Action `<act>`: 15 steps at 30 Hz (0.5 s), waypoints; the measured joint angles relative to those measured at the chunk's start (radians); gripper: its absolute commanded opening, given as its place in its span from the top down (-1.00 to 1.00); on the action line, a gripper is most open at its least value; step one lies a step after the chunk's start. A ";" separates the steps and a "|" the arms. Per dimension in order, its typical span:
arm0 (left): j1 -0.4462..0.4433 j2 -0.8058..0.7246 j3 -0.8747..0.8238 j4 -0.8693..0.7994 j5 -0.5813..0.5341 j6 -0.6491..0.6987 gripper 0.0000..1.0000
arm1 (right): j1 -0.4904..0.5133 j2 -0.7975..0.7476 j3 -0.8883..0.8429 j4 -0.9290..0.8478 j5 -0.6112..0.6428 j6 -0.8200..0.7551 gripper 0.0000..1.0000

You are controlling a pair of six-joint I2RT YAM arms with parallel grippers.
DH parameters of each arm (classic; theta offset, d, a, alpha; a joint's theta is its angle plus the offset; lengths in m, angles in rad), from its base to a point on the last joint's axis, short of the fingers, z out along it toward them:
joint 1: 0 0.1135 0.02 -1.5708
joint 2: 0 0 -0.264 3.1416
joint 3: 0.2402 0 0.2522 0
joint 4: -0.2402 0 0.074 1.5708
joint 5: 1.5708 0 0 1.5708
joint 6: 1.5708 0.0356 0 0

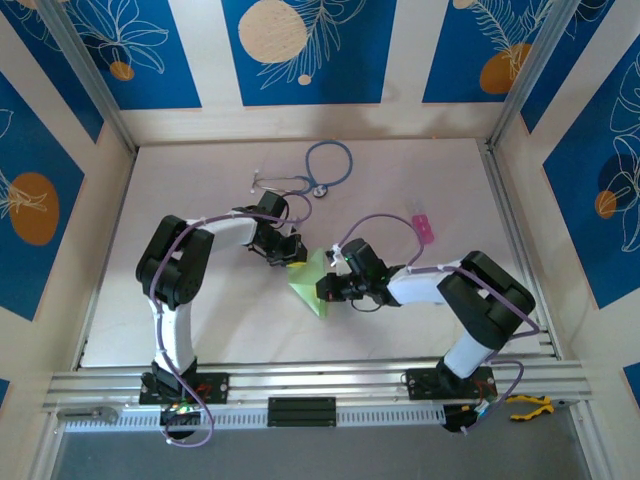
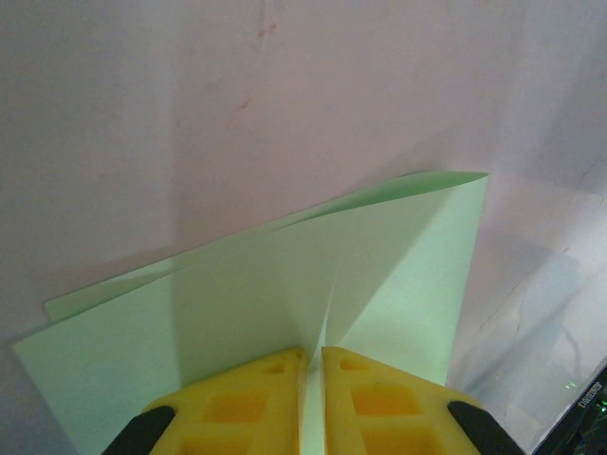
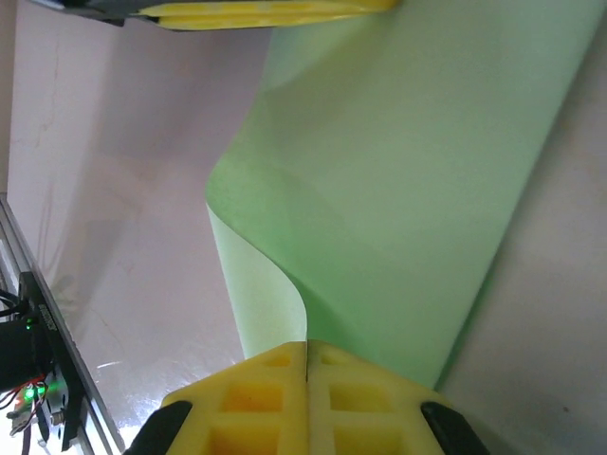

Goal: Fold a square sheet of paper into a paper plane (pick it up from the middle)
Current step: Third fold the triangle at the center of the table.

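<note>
While both grippers pinch it, the paper (image 1: 308, 282) spans the gap between them near the middle of the table (image 1: 200, 190).
Your left gripper (image 1: 287, 256) is clamped on its 10 o'clock edge and your right gripper (image 1: 331, 289) on its 3 o'clock edge. Its long axis runs roughly 12 to 6. From the right wrist, a loose layer bulges toward 9 o'clock, so I judge the next crease turns on that side.

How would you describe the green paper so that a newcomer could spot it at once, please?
Look to the middle of the pale table. There the left tool and the right tool both pinch a folded pale green paper. Unlike the blue stethoscope behind it and the small pink block to its right, it is a thin green sheet.
</note>
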 measured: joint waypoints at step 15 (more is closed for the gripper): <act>0.000 0.000 0.000 -0.003 0.000 0.000 0.71 | -0.014 0.047 0.064 -0.042 0.000 -0.014 0.98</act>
